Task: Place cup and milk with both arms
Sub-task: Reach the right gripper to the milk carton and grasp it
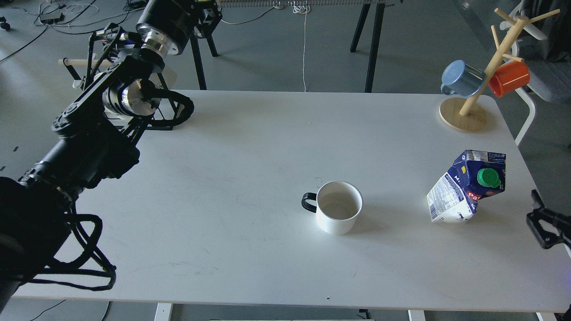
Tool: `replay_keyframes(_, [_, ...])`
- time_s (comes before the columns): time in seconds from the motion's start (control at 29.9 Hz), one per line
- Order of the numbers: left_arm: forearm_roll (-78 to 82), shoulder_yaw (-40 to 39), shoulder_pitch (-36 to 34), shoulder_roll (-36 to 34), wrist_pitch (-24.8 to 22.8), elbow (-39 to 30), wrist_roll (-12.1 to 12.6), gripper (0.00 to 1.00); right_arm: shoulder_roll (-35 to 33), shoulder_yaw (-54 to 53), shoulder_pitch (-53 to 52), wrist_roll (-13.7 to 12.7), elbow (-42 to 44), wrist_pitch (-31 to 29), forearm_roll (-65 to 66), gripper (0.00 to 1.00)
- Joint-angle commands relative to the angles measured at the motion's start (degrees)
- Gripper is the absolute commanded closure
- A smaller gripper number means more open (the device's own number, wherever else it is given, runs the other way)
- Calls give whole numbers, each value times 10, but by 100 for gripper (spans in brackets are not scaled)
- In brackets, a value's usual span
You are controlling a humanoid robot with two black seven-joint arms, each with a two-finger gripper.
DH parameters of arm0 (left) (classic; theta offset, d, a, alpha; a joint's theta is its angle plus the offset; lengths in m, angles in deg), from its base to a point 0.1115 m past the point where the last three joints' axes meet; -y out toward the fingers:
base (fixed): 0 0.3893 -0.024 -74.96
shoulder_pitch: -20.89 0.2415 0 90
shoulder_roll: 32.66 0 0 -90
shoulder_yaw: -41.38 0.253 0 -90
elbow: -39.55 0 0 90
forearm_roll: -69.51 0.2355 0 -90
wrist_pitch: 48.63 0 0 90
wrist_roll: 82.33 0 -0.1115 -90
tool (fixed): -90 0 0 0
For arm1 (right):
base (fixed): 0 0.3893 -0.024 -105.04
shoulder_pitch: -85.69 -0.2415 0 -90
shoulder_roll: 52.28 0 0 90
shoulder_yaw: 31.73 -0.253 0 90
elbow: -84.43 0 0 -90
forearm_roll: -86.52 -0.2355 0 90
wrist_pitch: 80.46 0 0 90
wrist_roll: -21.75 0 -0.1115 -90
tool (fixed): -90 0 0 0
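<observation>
A white cup (337,207) with a black handle pointing left stands upright and empty at the table's middle right. A dented blue and white milk carton (464,189) with a green cap stands leaning to its right. My left arm is raised at the back left and its far end leaves the top edge, so its gripper is out of view. My right gripper (535,214) pokes in at the right edge, just right of the carton and apart from it. Its two dark fingers stand apart and hold nothing.
The white table (250,169) bears a wooden mug tree (468,111) at the back right, with a blue mug (464,79) and an orange mug (509,78). A black rack with white cups (107,84) stands at the back left, behind my left arm.
</observation>
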Motion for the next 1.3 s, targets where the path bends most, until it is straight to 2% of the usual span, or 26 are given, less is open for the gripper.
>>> replay_keyframes(0.0, [-1, 1, -1, 11, -1, 8, -3, 0, 43, 16, 4, 0, -13, 0, 33, 4])
replay_keyframes(0.2, [-2, 2, -13, 18, -3, 8, -3, 0, 106, 22, 1, 0, -19, 0, 89, 4])
replay_keyframes(0.37, [-2, 2, -20, 14, -28, 8, -2, 0, 145, 40, 2, 0, -17, 0, 97, 4])
replay_keyframes(0.53, [-2, 3, -29, 9, -29, 8, -1, 0, 168, 33, -14, 1, -9, 0, 112, 4])
replay_keyframes(0.7, [-1, 2, -33, 4, -28, 9, 0, 0, 173, 30, -53, 3, 30, 0, 112, 11])
replay_keyframes(0.97, [0, 2, -34, 0, -23, 9, 0, 0, 183, 42, -111, 3, 63, 0, 120, 37])
replay_keyframes(1.27, [0, 2, -34, -21, -24, 9, 0, 0, 201, 45, -123, 3, 78, 0, 132, 89])
